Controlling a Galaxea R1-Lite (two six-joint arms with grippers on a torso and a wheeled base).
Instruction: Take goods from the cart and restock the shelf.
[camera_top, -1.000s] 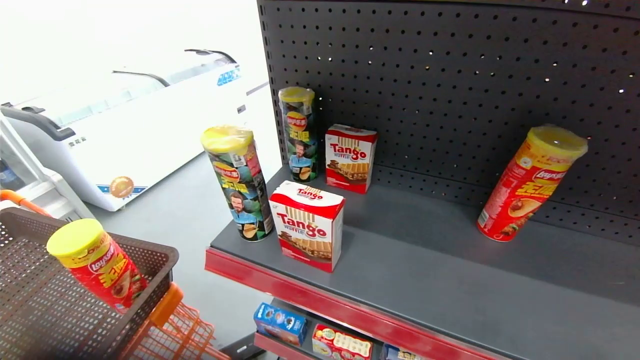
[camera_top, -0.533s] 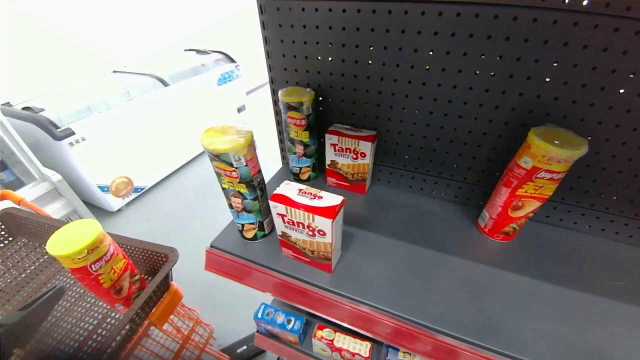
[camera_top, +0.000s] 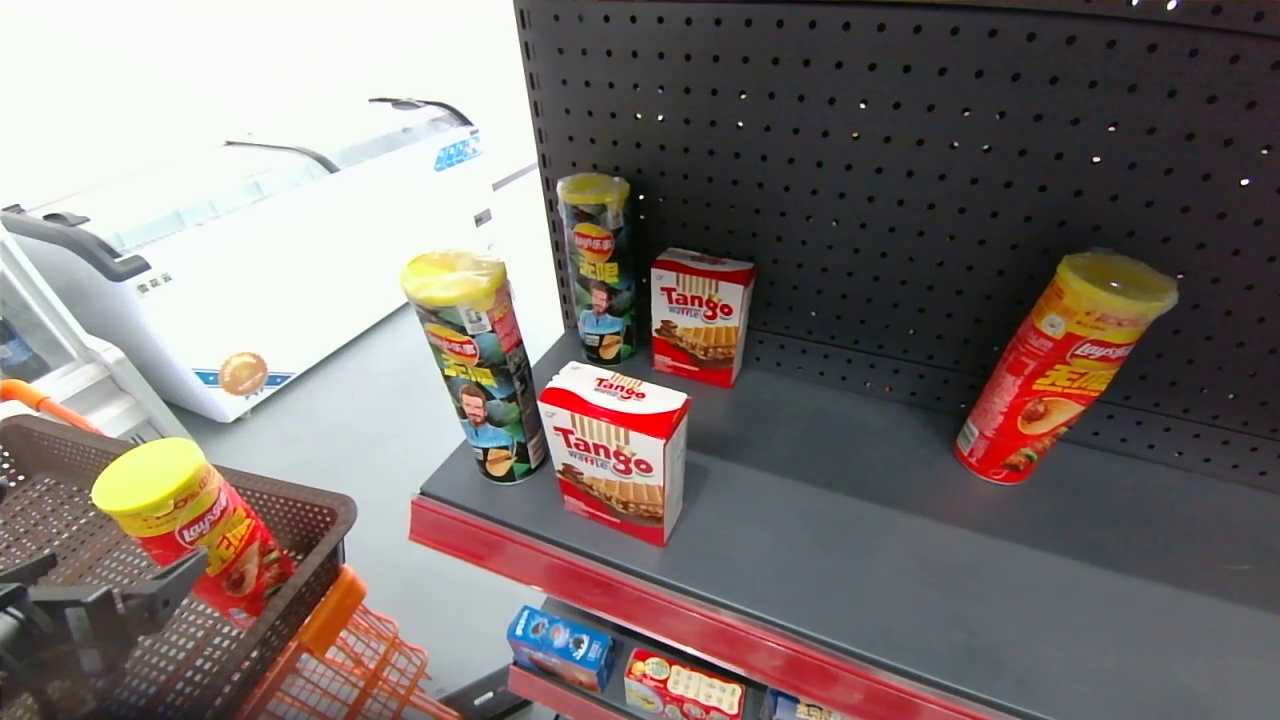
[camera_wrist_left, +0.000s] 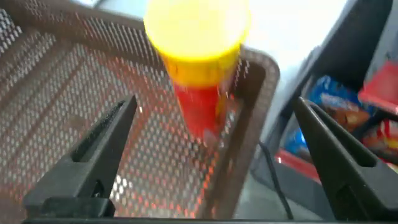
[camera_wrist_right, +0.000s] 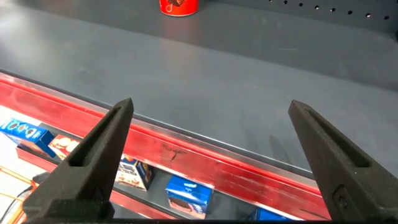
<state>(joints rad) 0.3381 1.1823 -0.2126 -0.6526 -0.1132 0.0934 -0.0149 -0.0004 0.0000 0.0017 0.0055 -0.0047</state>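
Down in the lower left of the head view, the left gripper (camera_top: 115, 585) hangs over the brown cart basket (camera_top: 320, 510) with its fingers spread wide. The red chip can (camera_top: 190, 525) with the yellow lid stands tilted in the basket, just past the fingertips and in line with their gap, not clasped. The right gripper (camera_wrist_right: 211, 109), also spread, hovers above the grey shelf (camera_wrist_right: 186, 62) by its red front edge.

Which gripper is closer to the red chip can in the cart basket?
Left. The left gripper is open just short of the red chip can; the right gripper is over the shelf edge.
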